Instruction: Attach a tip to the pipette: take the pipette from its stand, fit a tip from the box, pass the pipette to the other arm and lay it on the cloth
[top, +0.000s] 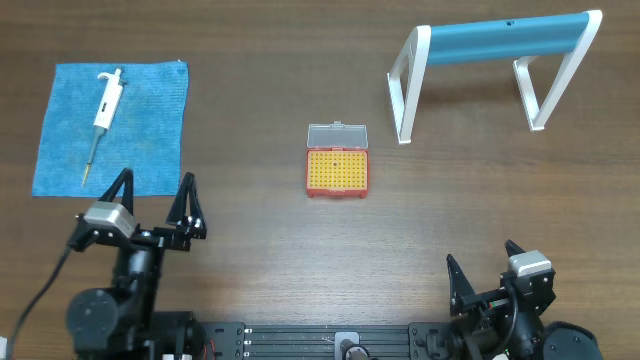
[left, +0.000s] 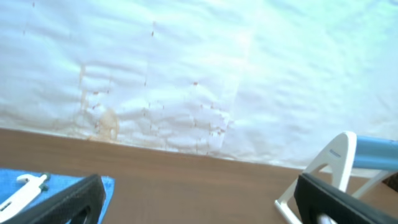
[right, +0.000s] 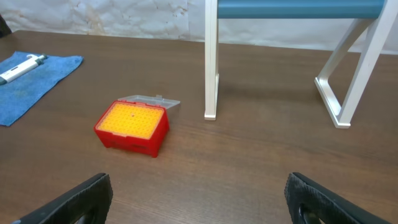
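Pipette (top: 106, 100) on cloth (top: 150, 120); top view reveals its tip (top: 87, 172).

The cloth (top: 150, 130) lies flat on the desk (top: 260, 260) toward its far-left corner. The pipette (top: 103, 110) lies on the left part of the cloth, head toward the far edge and narrow end toward the near edge. The tip box (top: 338, 170) sits near the middle of the desk, well apart from the cloth, with its lid (top: 338, 135) on its far side. The stand (top: 500, 40) is at the far-right corner, to the right of and behind the box. The left claw (top: 156, 176) is at the cloth's near edge. The right claw (top: 480, 252) is by the near edge on the right, well apart from the box and stand.
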